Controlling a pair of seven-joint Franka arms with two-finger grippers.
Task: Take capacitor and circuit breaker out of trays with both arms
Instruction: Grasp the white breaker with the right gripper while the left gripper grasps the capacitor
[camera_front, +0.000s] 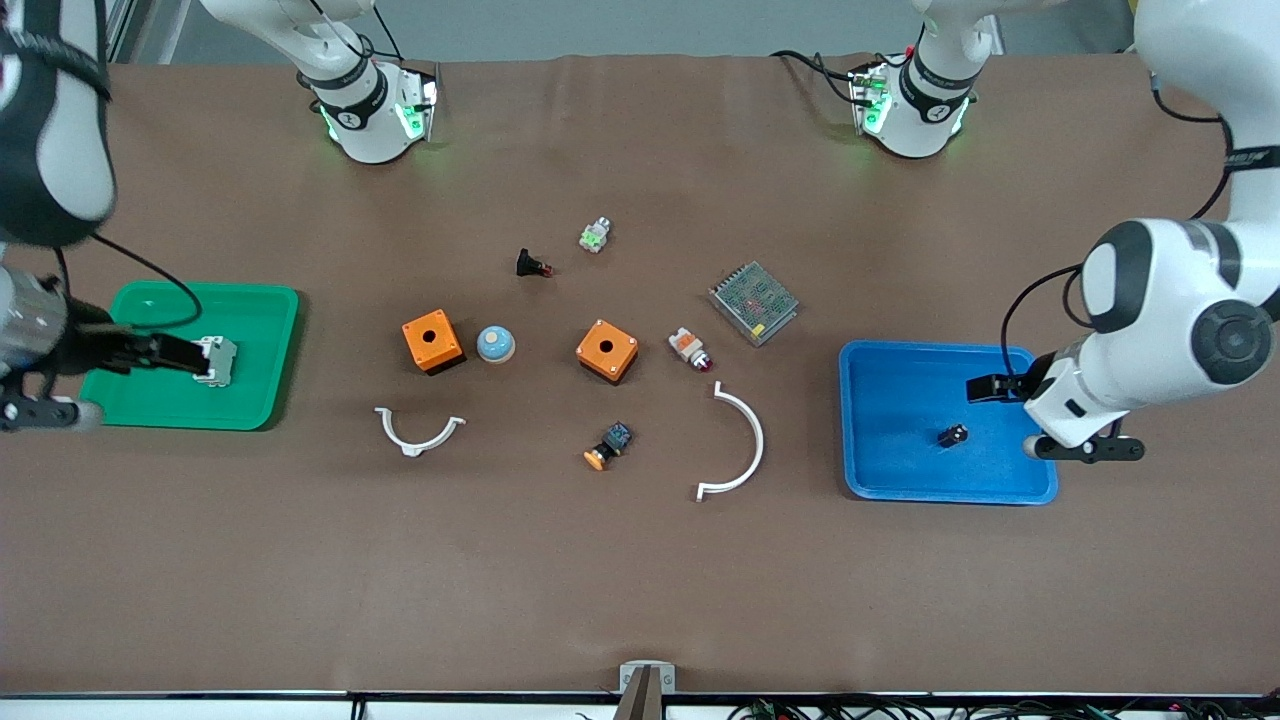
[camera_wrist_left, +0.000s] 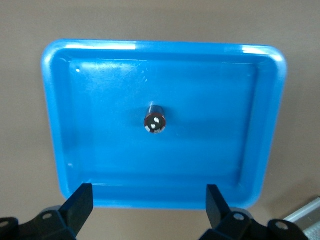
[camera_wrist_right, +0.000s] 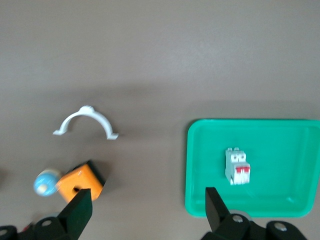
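The capacitor (camera_front: 953, 435) lies in the blue tray (camera_front: 900, 480), the breaker (camera_front: 216, 360) in the green tray (camera_front: 250, 400). Wrist views show the left end effector (camera_wrist_left: 150, 202) and right end effector (camera_wrist_right: 148, 205) spread apart, empty, over each tray; the right view reveals the breaker's red levers.

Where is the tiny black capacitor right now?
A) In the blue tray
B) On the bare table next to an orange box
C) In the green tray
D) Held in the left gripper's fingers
A: the capacitor lies alone on the floor of the blue tray, with the open left gripper apart from it, holding nothing.
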